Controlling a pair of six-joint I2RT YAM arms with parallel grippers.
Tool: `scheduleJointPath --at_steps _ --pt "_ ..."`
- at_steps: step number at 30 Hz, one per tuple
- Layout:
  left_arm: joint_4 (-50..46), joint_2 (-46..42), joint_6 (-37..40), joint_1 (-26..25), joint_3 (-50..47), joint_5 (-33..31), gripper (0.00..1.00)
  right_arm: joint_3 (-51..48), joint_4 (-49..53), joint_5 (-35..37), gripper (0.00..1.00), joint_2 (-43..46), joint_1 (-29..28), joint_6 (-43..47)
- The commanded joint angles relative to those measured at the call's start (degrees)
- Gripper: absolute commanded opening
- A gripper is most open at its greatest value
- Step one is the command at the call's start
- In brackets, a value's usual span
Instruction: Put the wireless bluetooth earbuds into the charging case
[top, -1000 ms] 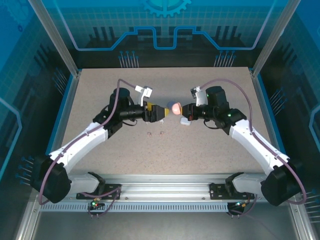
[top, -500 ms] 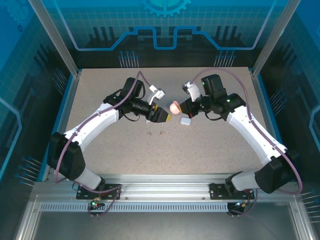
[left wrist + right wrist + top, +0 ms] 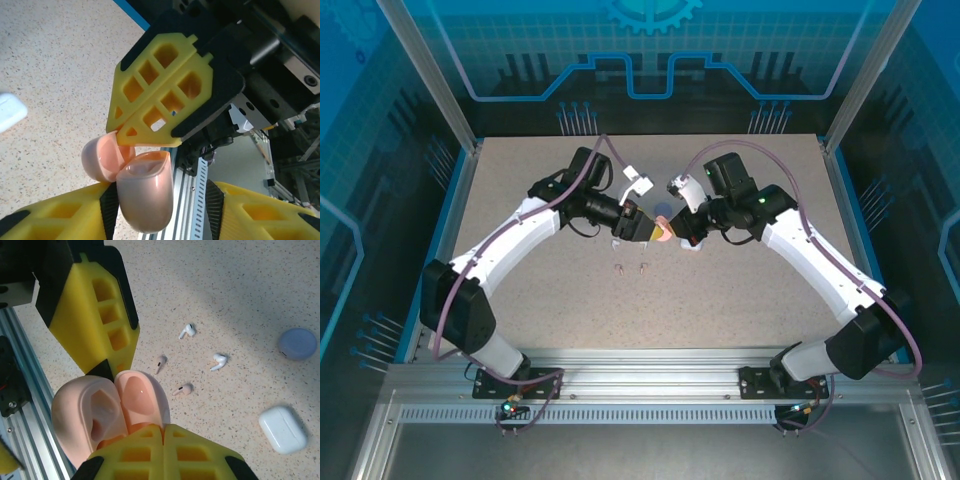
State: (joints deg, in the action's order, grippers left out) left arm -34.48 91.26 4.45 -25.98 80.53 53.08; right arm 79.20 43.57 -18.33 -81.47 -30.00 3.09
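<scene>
Right wrist, pink earbud (image 3: 183,389), stem pointing left

Pink charging case (image 3: 112,412) held open above the speckled tabletop (image 3: 225,290), its two glossy halves spread at the hinge with hollow insides showing, pinched at the rim by the right gripper (image 3: 162,432); four tiny stemmed earbuds lie apart on the surface beyond: white earbud (image 3: 187,331); second white earbud (image 3: 218,361); pink earbud (image 3: 183,389); pale earbud (image 3: 160,363), colour unclear.
</scene>
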Motion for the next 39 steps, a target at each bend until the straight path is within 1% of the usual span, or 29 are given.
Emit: scheduleJointPath --at_steps 1,10,13,23,29,33,34,35,37,38,39 --pt "-3.1 1.3 2.3 0.4 1.7 2.9 0.49 1.7 1.1 0.4 0.0 -0.6 -1.0 1.1" --pt "-3.0 3.0 2.5 0.5 2.3 3.5 0.47 2.5 1.1 0.4 0.0 -0.6 -1.4 1.0" --pt "-3.0 3.8 2.3 0.5 2.9 4.2 0.43 2.7 1.1 0.5 0.0 -0.8 -1.5 1.1" --pt "-3.5 4.6 2.8 0.5 3.8 5.1 0.37 3.1 1.3 0.6 0.0 -1.5 -1.6 1.5" --pt "-3.8 5.2 2.9 0.5 4.1 5.2 0.16 3.5 1.3 1.1 0.0 -1.5 -1.6 1.5" --pt "-2.2 4.6 1.8 0.5 3.0 4.8 0.0 4.1 1.2 3.9 0.0 -1.6 -1.2 0.4" --pt "-1.3 4.2 1.2 0.5 2.3 4.7 0.0 4.4 1.1 4.7 0.1 -1.7 -0.6 -0.3" --pt "-0.6 3.6 0.8 0.5 1.7 4.4 0.0 4.6 0.9 5.4 0.17 -1.7 0.0 -0.9" --pt "1.4 2.2 -0.3 0.6 0.0 3.2 0.0 5.5 1.4 7.0 0.26 -1.9 1.3 -2.5" --pt "2.4 1.5 -0.8 0.5 -0.7 2.5 0.0 5.7 1.4 6.8 0.32 -1.9 2.0 -3.0" --pt "3.5 0.5 -1.6 0.6 -1.7 1.4 0.0 5.6 1.2 5.8 0.34 -1.3 2.6 -3.4"
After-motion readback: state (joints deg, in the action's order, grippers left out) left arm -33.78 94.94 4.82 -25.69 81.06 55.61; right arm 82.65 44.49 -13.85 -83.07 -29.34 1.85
